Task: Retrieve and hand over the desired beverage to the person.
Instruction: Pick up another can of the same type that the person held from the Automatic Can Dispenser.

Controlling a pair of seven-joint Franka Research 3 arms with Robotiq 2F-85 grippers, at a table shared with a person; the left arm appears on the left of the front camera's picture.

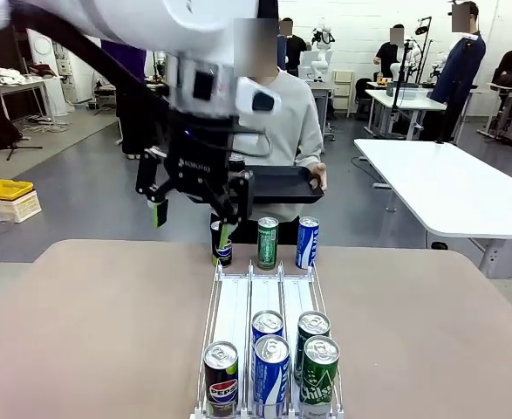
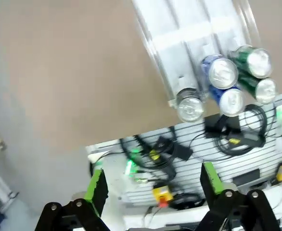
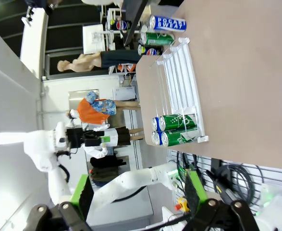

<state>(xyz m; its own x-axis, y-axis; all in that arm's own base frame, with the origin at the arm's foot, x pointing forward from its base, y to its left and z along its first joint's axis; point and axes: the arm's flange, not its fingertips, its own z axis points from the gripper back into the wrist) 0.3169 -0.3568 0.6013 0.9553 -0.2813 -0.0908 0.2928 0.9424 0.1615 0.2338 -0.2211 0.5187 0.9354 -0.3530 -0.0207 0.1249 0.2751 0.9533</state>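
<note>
The dark can [image 1: 221, 248] stands at the far end of the rack [image 1: 234, 305] on the desk [image 1: 98, 323], in a row with a green can [image 1: 267, 243] and a blue can [image 1: 307, 242]. Which can is the pick is not clear yet, since the left gripper [image 1: 191, 225] hangs high up and well short of the row, fingers apart and empty. The person [image 1: 282, 122] holds a black tray [image 1: 277, 183] just behind, probably to receive it. The right gripper [image 3: 139, 183] is also empty, fingers apart.

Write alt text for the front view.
The left gripper hangs open high up, well short of a dark can at the far edge of the table, beside a green can and a blue can. Behind them a person holds a black tray; five cans stand in a rack nearer.
</note>
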